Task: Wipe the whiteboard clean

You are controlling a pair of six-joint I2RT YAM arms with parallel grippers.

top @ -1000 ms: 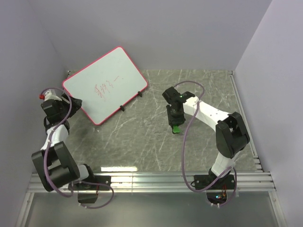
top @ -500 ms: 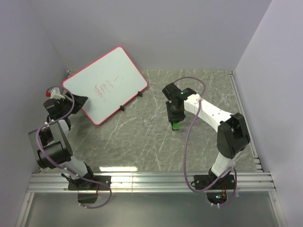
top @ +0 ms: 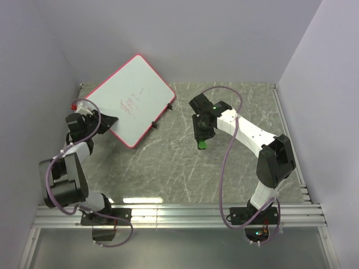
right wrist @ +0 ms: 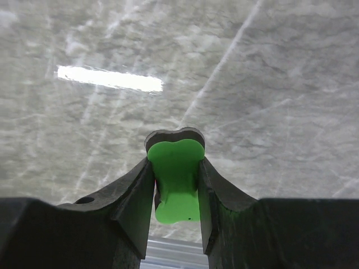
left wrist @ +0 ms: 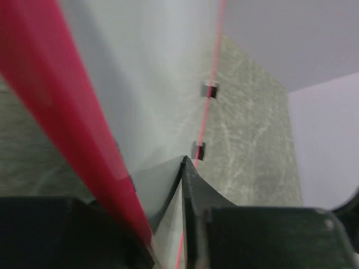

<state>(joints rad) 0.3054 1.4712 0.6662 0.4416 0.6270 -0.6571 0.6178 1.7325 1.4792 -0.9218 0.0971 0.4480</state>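
Observation:
The whiteboard [top: 132,92], white with a pink-red rim, is tilted at the back left, with red scribbles [top: 132,106] near its middle and two black clips [top: 171,106] on its right edge. My left gripper [top: 106,121] is shut on the board's near left edge. In the left wrist view the red rim [left wrist: 61,106] runs between the left gripper's [left wrist: 160,218] fingers and the white face [left wrist: 157,84] stretches away. My right gripper [top: 202,140] hangs over the table's middle, shut on a small green eraser [right wrist: 176,174]; it is apart from the board.
The grey marbled tabletop [top: 185,168] lies between lilac walls [top: 314,84] at the left, back and right. A metal rail [top: 179,213] runs along the near edge by the arm bases. A bright light reflection [right wrist: 109,78] shows on the tabletop below the eraser.
My left gripper closed on the board's edge, and the board turned and shifted right and back with it. My right gripper moved slightly left and back, still holding the eraser.

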